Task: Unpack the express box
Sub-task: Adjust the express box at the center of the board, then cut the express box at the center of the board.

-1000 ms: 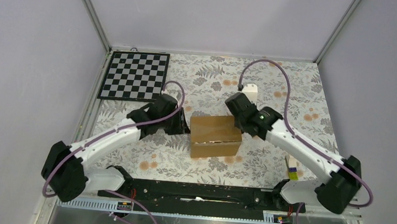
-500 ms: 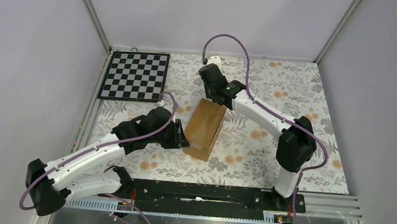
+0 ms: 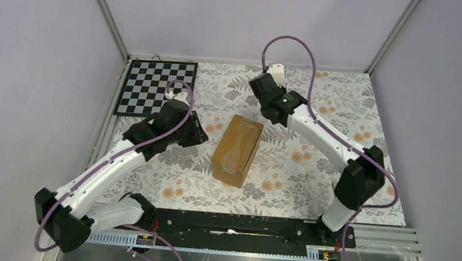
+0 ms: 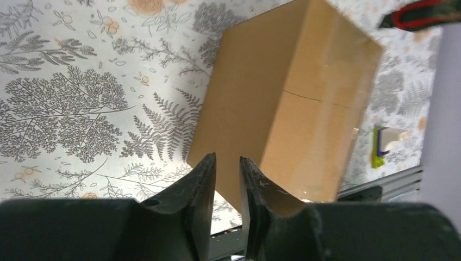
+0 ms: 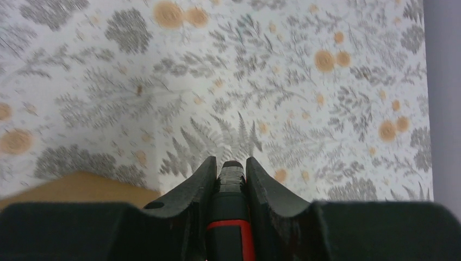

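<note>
The express box, a plain brown carton, lies at an angle in the middle of the table, and it shows again as the express box in the left wrist view. My left gripper is just left of the box and apart from it. Its left gripper jaws stand a little open with nothing between them. My right gripper hovers behind the box's far end, shut on a red-and-black cutter. The cutter's tip pokes out between the fingers. The same cutter shows beyond the box.
A checkerboard lies at the back left of the flowered tablecloth. A small yellow-green and white object sits near the table's front rail, right of the box. Enclosure walls stand at the back and on both sides.
The box has turned from crosswise to a lengthwise slant. My left gripper has backed off it to the left. My right gripper has swung to the back and drawn away from the box.
</note>
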Tool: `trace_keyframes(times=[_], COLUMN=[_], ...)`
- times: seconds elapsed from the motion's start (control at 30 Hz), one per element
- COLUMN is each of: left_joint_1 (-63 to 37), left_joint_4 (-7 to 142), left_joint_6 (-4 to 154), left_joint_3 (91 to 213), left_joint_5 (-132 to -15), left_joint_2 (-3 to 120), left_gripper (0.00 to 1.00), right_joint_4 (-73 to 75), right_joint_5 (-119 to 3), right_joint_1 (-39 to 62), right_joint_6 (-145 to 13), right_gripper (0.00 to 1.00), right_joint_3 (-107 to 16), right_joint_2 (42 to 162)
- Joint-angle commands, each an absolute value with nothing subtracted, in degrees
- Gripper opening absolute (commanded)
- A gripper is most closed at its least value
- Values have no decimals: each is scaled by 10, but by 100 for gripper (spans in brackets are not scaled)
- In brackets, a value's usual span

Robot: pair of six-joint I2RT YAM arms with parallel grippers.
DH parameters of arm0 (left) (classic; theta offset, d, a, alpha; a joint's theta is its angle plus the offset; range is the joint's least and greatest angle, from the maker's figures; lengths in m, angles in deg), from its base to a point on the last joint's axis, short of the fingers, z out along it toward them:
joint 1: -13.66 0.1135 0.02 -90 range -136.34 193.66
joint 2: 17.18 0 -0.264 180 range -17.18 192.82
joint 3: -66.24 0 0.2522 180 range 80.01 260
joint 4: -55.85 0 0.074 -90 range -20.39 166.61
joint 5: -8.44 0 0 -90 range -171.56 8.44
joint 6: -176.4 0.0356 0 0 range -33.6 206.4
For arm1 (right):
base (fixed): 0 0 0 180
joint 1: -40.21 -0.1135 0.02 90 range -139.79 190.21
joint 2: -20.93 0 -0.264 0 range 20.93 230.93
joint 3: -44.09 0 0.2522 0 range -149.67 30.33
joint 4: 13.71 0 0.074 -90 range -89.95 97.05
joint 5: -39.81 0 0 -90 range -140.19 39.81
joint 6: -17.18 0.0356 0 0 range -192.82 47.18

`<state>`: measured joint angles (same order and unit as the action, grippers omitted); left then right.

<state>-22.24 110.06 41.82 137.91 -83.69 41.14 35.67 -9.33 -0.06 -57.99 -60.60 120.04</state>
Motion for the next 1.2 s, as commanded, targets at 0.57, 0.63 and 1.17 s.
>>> trace_keyframes(times=[0.57,0.63,1.17], left_joint_1=[-388,-387,-279], left_joint_4=[1045,1074,987], left_joint_6=[318,326,418], left_joint_3=[1262,1280,1436], left_joint_5=[-826,-858,-769], left_joint_2=[379,366,470], left_gripper=[24,25,38], right_joint_4=[254,261,285], right_joint_5=[-198,-178,-195], right_joint_1=[-119,-119,-142], right_joint_6=[-535,-539,-584], right_gripper=[0,0,0], right_joint_3=[-479,-472,-461], right_joint_2=[1159,1145,898])
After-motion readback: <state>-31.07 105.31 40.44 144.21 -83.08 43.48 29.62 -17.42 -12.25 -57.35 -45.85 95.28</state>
